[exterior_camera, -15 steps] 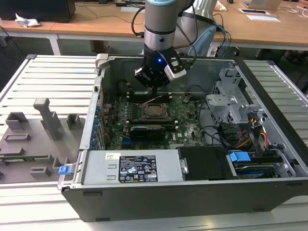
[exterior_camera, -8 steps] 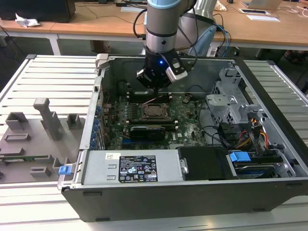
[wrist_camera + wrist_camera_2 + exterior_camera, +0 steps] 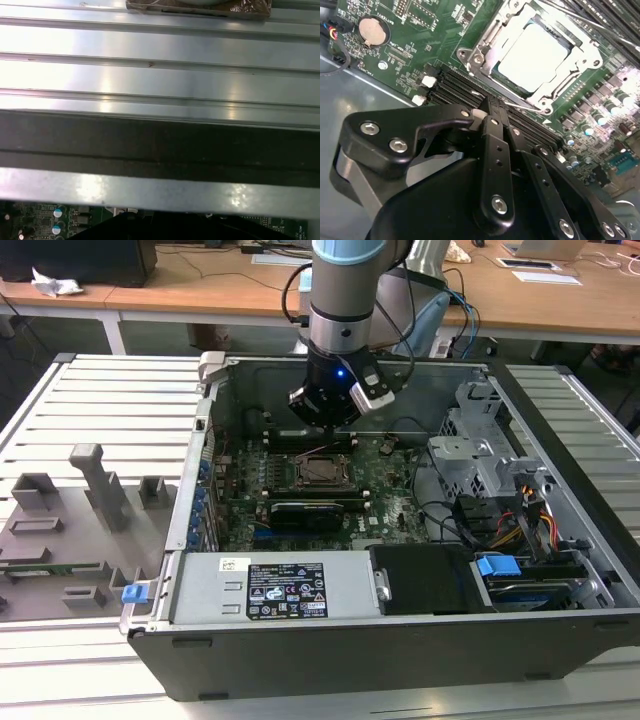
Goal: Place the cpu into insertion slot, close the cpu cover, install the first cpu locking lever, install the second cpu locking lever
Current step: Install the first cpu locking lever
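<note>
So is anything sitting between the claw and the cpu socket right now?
Nothing visible does. In the second wrist view the claw hangs over the memory slots beside the insertion slot, where the cpu already lies under the cpu cover.

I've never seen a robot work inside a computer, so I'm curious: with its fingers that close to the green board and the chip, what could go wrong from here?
1. The pale silver square cpu sits in the silver-rimmed insertion slot, framed by the thin silver-grey cpu cover; a clumsy push might shift or scratch it.
2. The black gripper hovers right over the long black memory slots and could bump them.
3. Loose black cables lie nearby and might snag the arm.
</note>
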`<state>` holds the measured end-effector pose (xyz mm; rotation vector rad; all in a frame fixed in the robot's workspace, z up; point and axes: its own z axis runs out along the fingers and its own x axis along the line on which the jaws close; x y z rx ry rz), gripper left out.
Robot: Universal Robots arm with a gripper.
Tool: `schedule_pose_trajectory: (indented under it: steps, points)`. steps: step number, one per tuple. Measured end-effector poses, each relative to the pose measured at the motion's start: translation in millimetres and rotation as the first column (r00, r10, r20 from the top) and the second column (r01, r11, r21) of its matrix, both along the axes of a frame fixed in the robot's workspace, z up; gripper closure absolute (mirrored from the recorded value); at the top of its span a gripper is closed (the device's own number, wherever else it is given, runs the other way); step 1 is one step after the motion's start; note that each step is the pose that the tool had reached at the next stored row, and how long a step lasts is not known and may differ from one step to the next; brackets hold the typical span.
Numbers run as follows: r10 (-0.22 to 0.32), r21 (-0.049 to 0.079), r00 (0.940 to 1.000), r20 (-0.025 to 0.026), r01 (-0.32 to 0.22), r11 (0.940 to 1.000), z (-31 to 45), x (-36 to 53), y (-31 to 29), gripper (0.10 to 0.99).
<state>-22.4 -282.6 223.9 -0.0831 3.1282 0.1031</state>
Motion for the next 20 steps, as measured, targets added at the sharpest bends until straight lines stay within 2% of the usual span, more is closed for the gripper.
schedule_pose_trajectory:
  steps: [11, 18, 20]
  points:
    - [0.011, -0.007, 0.9999, -0.0001, -0.011, 0.9999, -10.8, 4.7, 2.1, 0.980]
    - [0.013, -0.016, 0.9999, -0.0002, -0.013, 0.9998, -15.6, 4.7, 2.1, 0.980]
    - [0.014, -0.023, 0.9999, -0.0005, -0.014, 0.9996, -19.4, 4.7, 2.1, 0.980]
